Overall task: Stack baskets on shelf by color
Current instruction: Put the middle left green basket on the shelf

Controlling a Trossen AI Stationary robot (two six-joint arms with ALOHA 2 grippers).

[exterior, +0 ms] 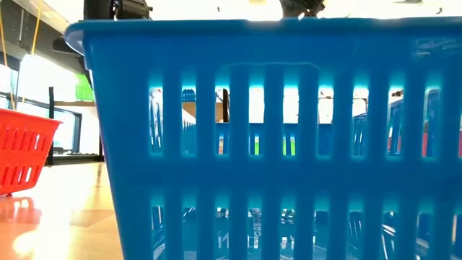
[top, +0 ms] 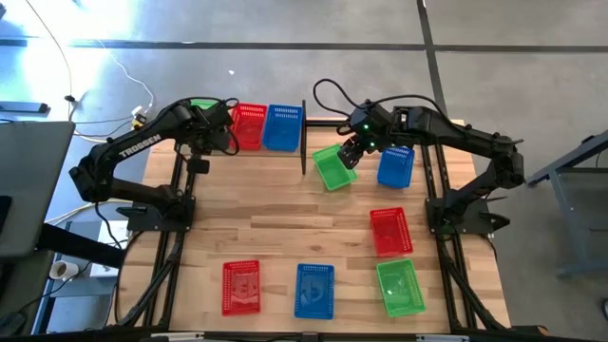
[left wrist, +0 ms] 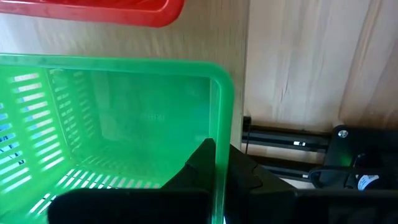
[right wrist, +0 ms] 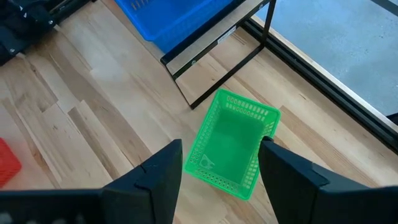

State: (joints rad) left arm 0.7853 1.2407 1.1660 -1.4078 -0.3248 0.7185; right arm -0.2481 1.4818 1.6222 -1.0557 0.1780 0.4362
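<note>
Gripping the rim of a green basket (left wrist: pixel 112 124), the left gripper (left wrist: pixel 214 165) sits at the left end of the shelf (top: pixel 306 142), its fingers pinched tight on the basket's wall, one inside and one outside. In the high view that basket is mostly hidden under the left arm, with only a green edge showing. Next along the shelf stand a red basket (top: pixel 250 125) and then a blue basket (top: pixel 283 126), side by side and touching.

Further right, off the shelf's end, a second green basket (top: pixel 332 166) lies tilted on the tabletop (top: pixel 285 228). The right gripper (right wrist: pixel 219 163) hovers above it with fingers partly open and nothing between them. Beside it to the right is another blue basket (top: pixel 395 166).

Lower on the table, a red basket (top: pixel 241 286), a blue one (top: pixel 314 289), a green one (top: pixel 400 287) and a red one (top: pixel 390 231) rest apart. The low view is filled by a blue basket's lattice wall.
</note>
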